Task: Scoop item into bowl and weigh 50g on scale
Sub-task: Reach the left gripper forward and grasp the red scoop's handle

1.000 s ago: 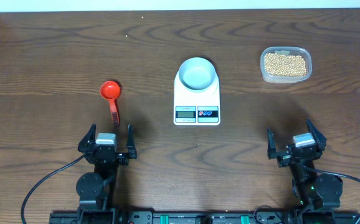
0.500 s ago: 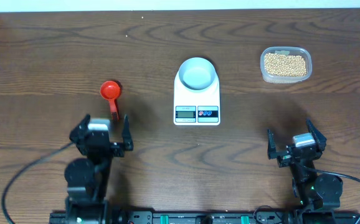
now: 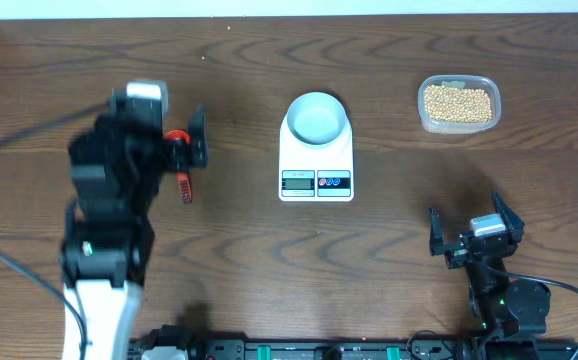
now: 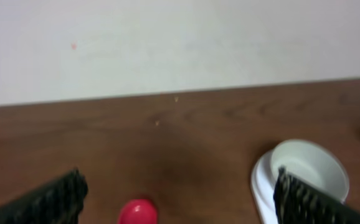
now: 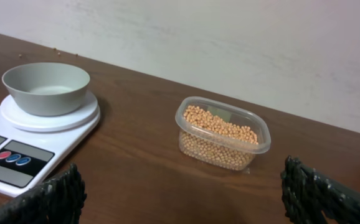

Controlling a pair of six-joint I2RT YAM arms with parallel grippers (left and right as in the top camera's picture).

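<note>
Both my arms are black, built of rounded joints and boxy links. My left pincer point(image 3: 157, 130) carries a pale grey block on its back, and my right pincer point(image 3: 466, 215) wears the same. My fingers point(image 4: 46, 200) are black slabs with fine ribbing along their edges, though the wrist views blur them. The lowest link point(image 3: 99, 310) of my left arm is white. Thin black cables point(image 3: 569, 288) loop out from my arms. A small green light point(image 3: 500, 300) shows near my right base, and a black rail point(image 3: 299, 350) with green fittings joins both bases.
</note>
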